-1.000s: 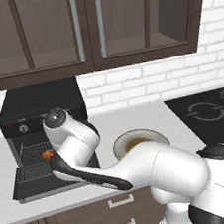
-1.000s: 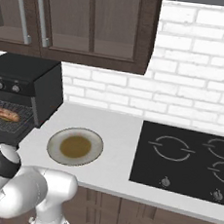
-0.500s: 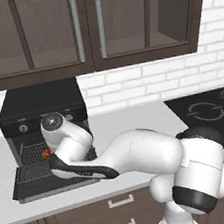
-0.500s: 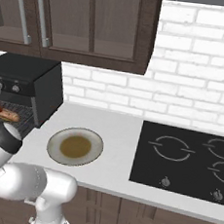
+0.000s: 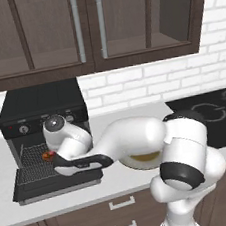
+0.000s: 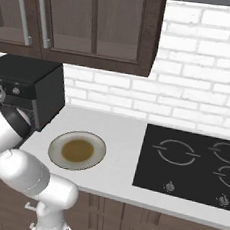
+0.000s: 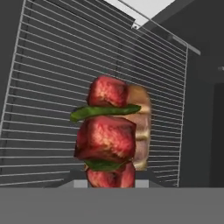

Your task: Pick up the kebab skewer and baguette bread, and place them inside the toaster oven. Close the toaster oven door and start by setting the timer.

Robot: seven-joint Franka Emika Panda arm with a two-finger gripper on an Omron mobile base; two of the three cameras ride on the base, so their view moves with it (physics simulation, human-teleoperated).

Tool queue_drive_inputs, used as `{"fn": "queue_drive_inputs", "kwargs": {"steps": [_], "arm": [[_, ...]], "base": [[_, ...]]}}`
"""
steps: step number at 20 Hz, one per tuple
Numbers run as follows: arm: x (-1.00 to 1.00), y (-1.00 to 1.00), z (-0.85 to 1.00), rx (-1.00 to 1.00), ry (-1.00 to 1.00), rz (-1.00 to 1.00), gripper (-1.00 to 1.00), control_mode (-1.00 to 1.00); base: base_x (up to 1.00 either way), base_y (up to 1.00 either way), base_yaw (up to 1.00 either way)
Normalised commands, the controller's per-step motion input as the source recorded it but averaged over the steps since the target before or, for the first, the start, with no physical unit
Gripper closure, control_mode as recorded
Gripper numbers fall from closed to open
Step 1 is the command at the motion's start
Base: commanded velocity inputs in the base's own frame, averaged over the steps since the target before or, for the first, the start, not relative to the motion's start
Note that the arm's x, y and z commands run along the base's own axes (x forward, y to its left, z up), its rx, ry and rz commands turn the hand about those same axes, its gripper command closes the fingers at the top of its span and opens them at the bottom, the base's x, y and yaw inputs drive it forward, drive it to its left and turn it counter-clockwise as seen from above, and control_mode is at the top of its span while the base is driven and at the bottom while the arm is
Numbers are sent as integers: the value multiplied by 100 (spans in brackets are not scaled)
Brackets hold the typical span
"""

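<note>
The black toaster oven (image 5: pixel 42 112) stands at the left of the counter with its door (image 5: pixel 59 185) dropped open. My gripper (image 5: pixel 53 155) reaches into the oven mouth, shut on the kebab skewer (image 7: pixel 107 140), whose red chunks and green slices hang just above the wire rack (image 7: pixel 52 87). The skewer's red end (image 5: pixel 48 155) shows beside the hand in the left base view. The orange-brown baguette bread (image 7: pixel 142 127) lies on the rack right behind the skewer, mostly covered by it. My fingertips show on either side of the skewer in the hand view.
An empty round plate (image 6: pixel 77 151) sits on the white counter right of the oven, partly under my arm in the left base view. A black cooktop (image 6: pixel 192 165) fills the counter's right side. Dark wall cabinets (image 5: pixel 88 27) hang above.
My arm's upper links have swung round and now stretch across the plate. The hand has stayed at the oven mouth with the skewer in it.
</note>
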Motion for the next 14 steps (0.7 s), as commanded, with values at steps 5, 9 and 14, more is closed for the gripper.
{"fn": "queue_drive_inputs", "kwargs": {"steps": [5, 9, 14], "arm": [[45, 10, -24, 0, 0, 1, 100, -100], [24, 2, -9, 0, 0, 0, 100, -100], [0, 0, 0, 0, 0, 0, 100, -100]], "base": [[0, 0, 0], [0, 0, 0], [0, 0, 0]]}}
